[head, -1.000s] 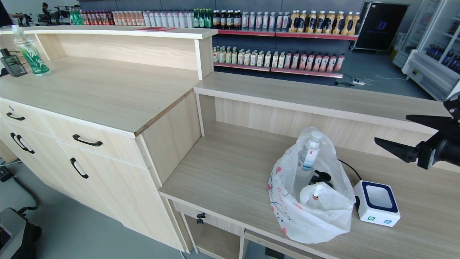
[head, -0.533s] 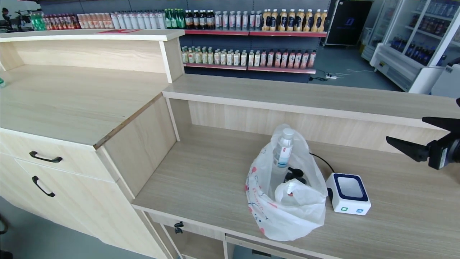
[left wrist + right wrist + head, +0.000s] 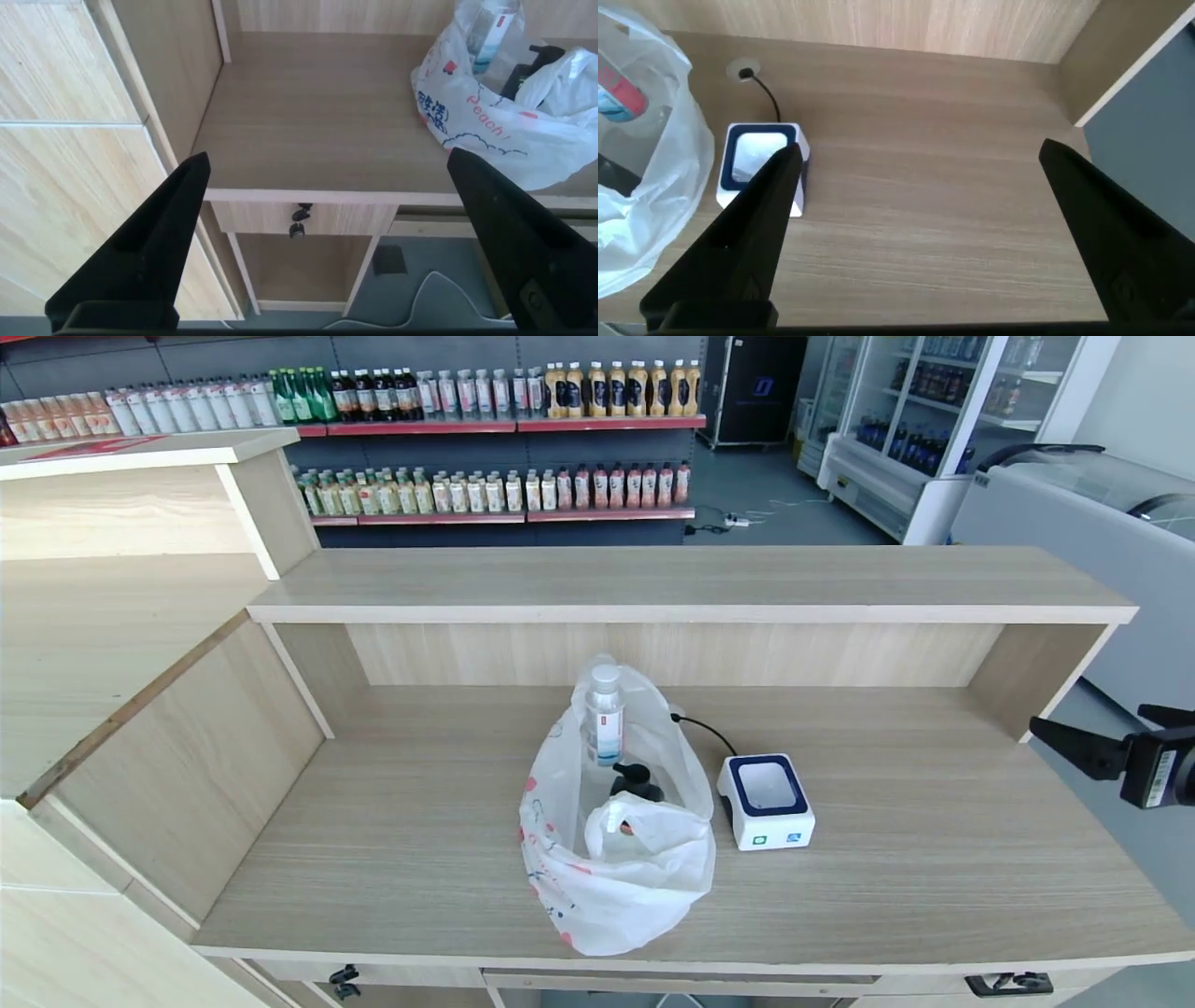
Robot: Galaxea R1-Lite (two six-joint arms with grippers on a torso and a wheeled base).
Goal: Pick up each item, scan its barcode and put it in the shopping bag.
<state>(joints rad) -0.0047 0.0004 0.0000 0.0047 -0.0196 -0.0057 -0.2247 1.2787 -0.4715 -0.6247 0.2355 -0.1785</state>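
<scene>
A white plastic shopping bag (image 3: pixel 607 877) stands open in the middle of the lower counter (image 3: pixel 934 859). Inside it a clear water bottle (image 3: pixel 604 719) stands upright beside a black item (image 3: pixel 637 782). Just right of the bag sits the white barcode scanner (image 3: pixel 766 800) with its blue-framed window and a black cable. My right gripper (image 3: pixel 1111 733) hangs open and empty off the counter's right end. In the right wrist view the scanner (image 3: pixel 761 163) and bag (image 3: pixel 640 187) lie off to the left. My left gripper (image 3: pixel 327 252) is open and empty before the counter's front edge, left of the bag (image 3: pixel 505 121).
A raised ledge (image 3: pixel 691 579) runs behind the lower counter, with side walls at both ends. A higher counter (image 3: pixel 93 644) adjoins on the left. Drink shelves (image 3: pixel 485 490), fridges (image 3: pixel 896 420) and a chest freezer (image 3: pixel 1074 523) stand beyond. A drawer key (image 3: pixel 299 219) hangs under the front edge.
The whole head view has swung right, so bag and scanner now show mid-picture and the high counter's green bottle has left the picture. Both grippers stay open and empty.
</scene>
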